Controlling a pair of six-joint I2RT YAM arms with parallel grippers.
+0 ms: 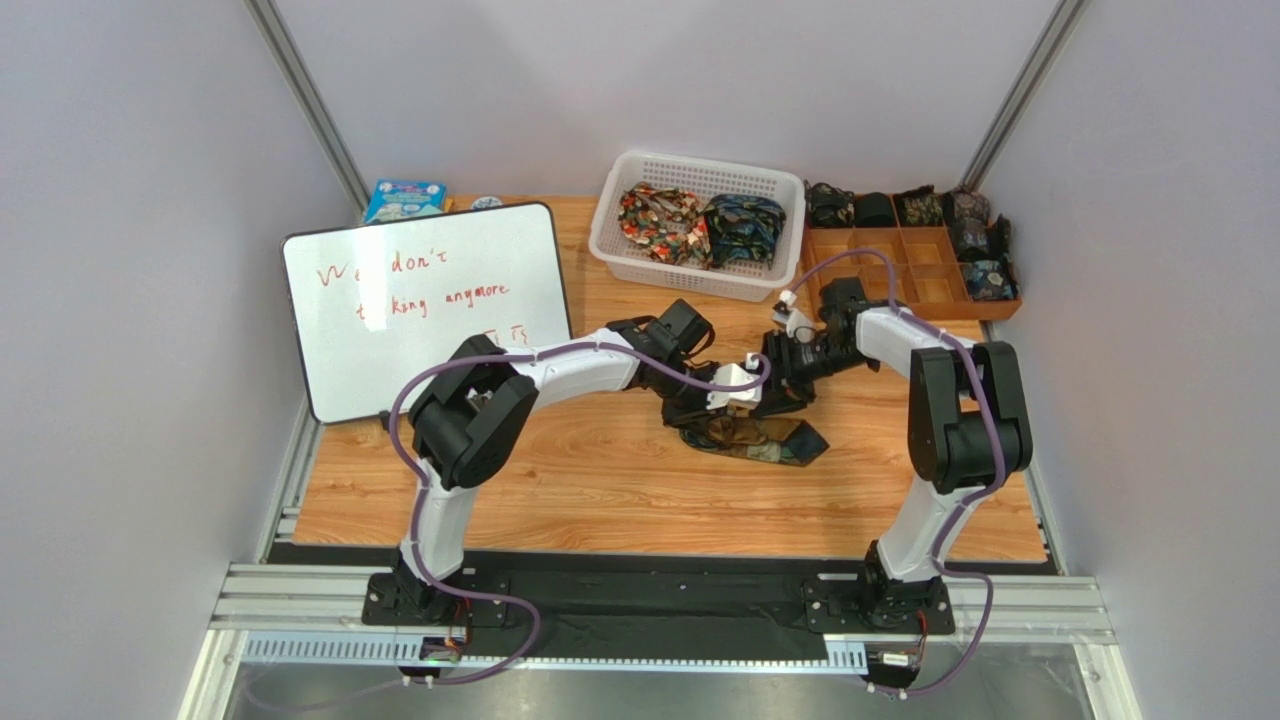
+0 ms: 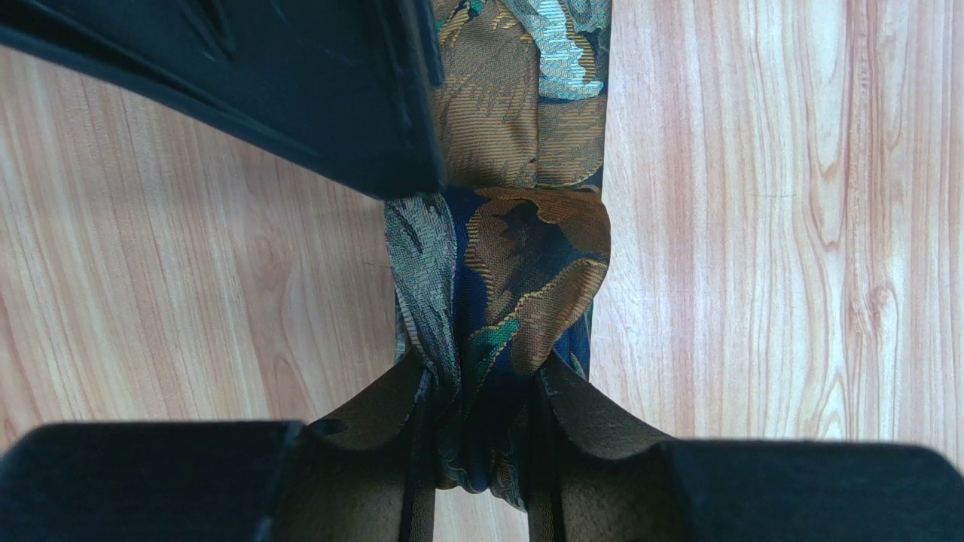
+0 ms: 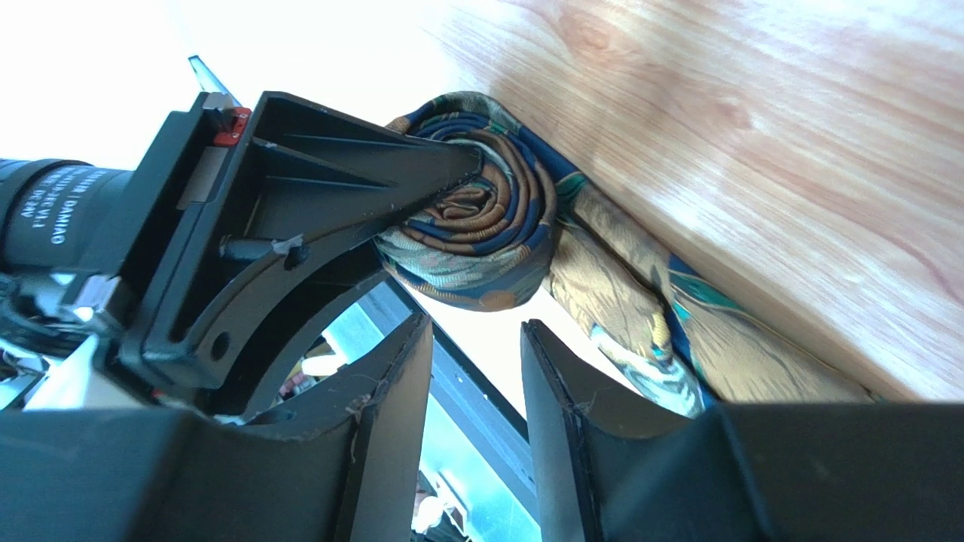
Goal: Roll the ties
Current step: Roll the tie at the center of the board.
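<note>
The left gripper (image 2: 484, 370) pinches the rolled end of a dark gold-and-blue paisley fabric tie (image 2: 532, 265), the right gripper (image 3: 476, 330) just beside it, fingers apart.

The light wooden desk (image 1: 601, 495) bears a patterned tie (image 1: 781, 443) directly beneath the left hand (image 2: 481, 384) and the right hand (image 3: 475, 339). The tie's rolled end sits at the left hand's tips, and its flat tail lies on the wood past them. Beyond both hands stands a white slotted basket (image 1: 684, 279). Beyond the right hand, on its outer side, sits a brown compartment tray (image 1: 902, 311). Well out from the left hand rests a whiteboard (image 1: 428, 308), with a small blue pack (image 1: 403, 200) past its far edge.
</note>
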